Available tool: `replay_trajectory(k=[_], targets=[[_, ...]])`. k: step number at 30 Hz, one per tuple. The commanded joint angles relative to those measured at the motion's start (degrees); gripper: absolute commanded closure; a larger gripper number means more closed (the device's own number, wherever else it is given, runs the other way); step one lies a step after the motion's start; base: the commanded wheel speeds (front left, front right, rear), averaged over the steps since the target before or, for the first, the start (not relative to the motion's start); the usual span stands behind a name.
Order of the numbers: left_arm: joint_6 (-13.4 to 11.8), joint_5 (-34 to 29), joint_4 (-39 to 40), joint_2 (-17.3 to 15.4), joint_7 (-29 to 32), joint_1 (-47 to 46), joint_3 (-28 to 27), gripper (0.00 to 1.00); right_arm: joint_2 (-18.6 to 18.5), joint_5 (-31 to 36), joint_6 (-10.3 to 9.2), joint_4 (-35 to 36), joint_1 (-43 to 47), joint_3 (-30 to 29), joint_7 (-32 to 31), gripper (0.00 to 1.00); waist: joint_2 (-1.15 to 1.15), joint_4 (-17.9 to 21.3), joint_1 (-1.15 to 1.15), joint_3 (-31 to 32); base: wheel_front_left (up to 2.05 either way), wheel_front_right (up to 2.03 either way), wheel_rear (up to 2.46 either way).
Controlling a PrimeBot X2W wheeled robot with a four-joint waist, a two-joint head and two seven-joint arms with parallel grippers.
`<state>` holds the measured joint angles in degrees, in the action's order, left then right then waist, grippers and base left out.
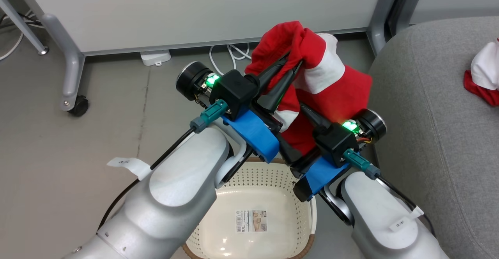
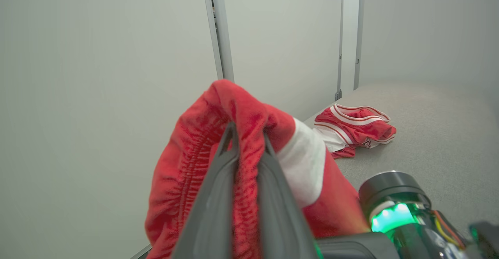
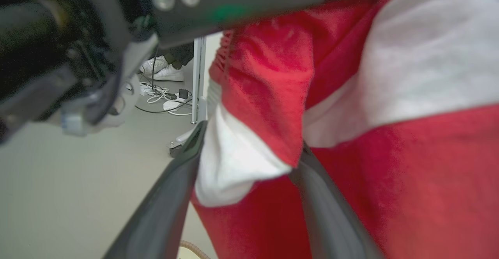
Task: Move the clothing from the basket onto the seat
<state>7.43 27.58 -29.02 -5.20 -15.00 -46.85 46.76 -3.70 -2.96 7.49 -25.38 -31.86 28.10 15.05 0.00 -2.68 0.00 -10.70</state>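
Clothing (image 1: 343, 91) in left hand (image 1: 295, 58); head view shows basket (image 1: 265, 177).

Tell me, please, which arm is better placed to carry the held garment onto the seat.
Probably right: the right gripper has the garment between its fingers and is nearer the seat; the left gripper pinches the garment's top, farther away.
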Motion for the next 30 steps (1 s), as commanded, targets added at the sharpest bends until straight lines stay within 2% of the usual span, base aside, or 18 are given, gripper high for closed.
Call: replay_trajectory(k=[1, 2, 27, 29, 30], targets=[[0.02, 0.09, 0.11, 0.02, -0.28, -0.64, -0.10, 1.00, 0.36, 0.30, 0.01, -0.48, -0.64, -0.63, 0.19, 0.79, 0.00, -0.01, 0.00, 0.09, 0.00, 0.00, 0.00], [0.02, 0.10, 0.11, 0.09, -0.27, -0.58, -0.06, 1.00, 0.56, 0.51, 0.01, -0.73, -0.54, -1.23, 0.19, 1.00, 0.00, -0.04, 0.00, 0.16, 0.00, 0.00, 0.00], [0.05, -0.61, 0.01, -0.13, -0.27, 0.62, -0.59, 1.00, 0.85, -1.61, 0.01, 0.41, 1.49, -1.24, 0.19, 1.00, 0.00, 0.33, 0.00, 0.87, 0.00, 0.00, 0.00], [0.05, -0.70, 0.03, -0.05, -0.27, 0.57, -0.79, 0.00, 0.85, -1.57, 0.01, 0.61, 1.52, -1.26, 0.19, 1.00, 0.00, 0.33, 0.00, 0.79, 0.00, 0.00, 0.00], [0.02, -0.87, 0.08, -0.03, -0.27, 0.51, -0.89, 0.00, 0.85, -1.62, 0.02, 0.66, 1.50, -1.25, 0.19, 1.00, 0.00, 0.32, 0.00, 0.74, 0.00, 0.00, 0.00]])
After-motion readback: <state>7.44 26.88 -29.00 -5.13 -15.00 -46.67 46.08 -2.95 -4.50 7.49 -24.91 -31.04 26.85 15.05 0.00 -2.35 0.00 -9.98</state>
